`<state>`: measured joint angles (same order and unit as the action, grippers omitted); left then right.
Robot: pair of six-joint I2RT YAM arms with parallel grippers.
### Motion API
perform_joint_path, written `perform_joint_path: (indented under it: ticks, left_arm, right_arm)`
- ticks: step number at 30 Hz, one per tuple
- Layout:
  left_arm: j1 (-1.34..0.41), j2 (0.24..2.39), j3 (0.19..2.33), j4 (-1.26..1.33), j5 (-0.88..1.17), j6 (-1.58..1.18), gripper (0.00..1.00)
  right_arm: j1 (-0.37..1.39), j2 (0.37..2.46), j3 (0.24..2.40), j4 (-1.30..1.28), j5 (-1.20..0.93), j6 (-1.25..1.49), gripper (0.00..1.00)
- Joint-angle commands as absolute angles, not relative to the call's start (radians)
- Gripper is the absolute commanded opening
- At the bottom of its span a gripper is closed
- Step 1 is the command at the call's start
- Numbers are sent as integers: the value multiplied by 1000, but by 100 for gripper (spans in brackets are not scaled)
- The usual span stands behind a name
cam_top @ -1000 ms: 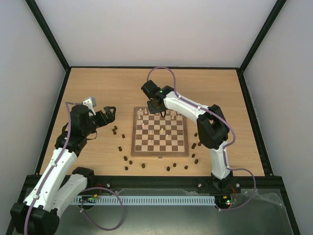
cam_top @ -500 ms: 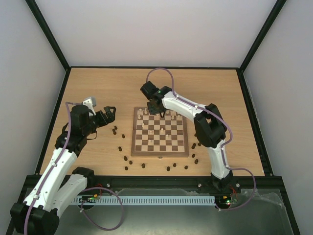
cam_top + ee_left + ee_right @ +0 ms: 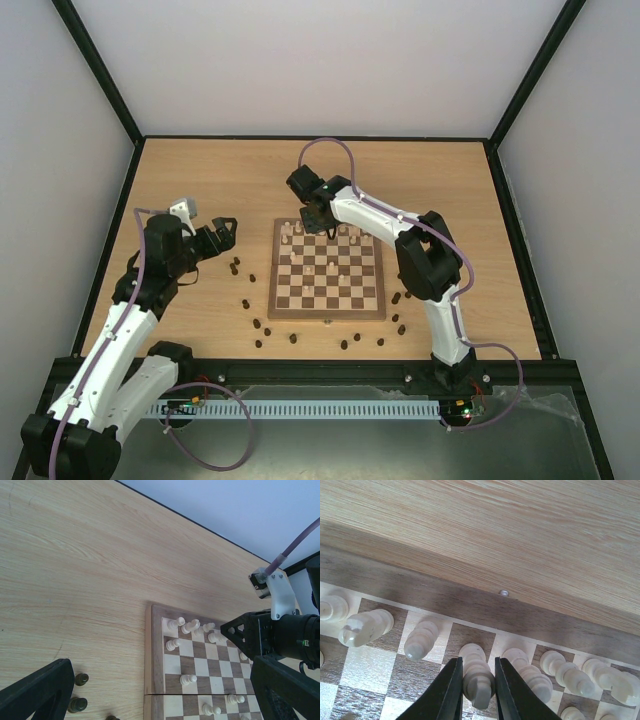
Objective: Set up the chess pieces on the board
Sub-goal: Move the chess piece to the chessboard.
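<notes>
- Top view: the board lies flat around the middle of the surface, somewhat closer to the near edge, with its small clasp on the near rim.
- Cream pieces stand on the board's far rows, with a few on squares further in. Dark pieces are scattered on the surface off the board's left, near and right sides.
- The right fingers hang over the board's far row, left of its middle; from this height their state cannot be read.
- The left fingers hover over the surface off the board's far-left corner, spread apart, near two dark pieces.
- Left wrist view: the left fingers stand wide apart at the lower left and lower right of the view, and the board's far-left corner with its cream pieces shows between them. Two dark pieces stand on the surface just beside the left-hand finger. The right arm's wrist hangs over the far row.
- Right wrist view: the right fingers are clamped on the clamped piece, a cream one, with one finger on each side.
- It is in the far row over a dark square, with other cream pieces close on either side. Whether its base rests on the square cannot be told.
- Beyond that row runs the board's brown far rim with a small metal stud, then the pale wood of the surface.
</notes>
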<state>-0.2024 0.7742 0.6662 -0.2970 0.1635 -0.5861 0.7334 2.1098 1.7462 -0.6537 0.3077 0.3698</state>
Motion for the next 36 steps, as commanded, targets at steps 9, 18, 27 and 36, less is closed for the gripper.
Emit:
perform_joint_path:
  ticks: [9, 18, 27, 36]
  left_arm:
    - [-204, 769, 649, -272, 156, -583, 100]
    - [-204, 770, 651, -268, 156, -582, 100]
    - [-204, 770, 649, -267, 156, -582, 99]
    - [-204, 773, 651, -266, 158, -583, 100]
  right_arm:
    - [730, 2128, 1777, -704, 328, 359, 17]
    - [729, 2138, 1785, -702, 323, 357, 17]
    - [727, 2148, 1793, -704, 322, 356, 20]
    - [727, 2120, 1795, -704, 314, 357, 30]
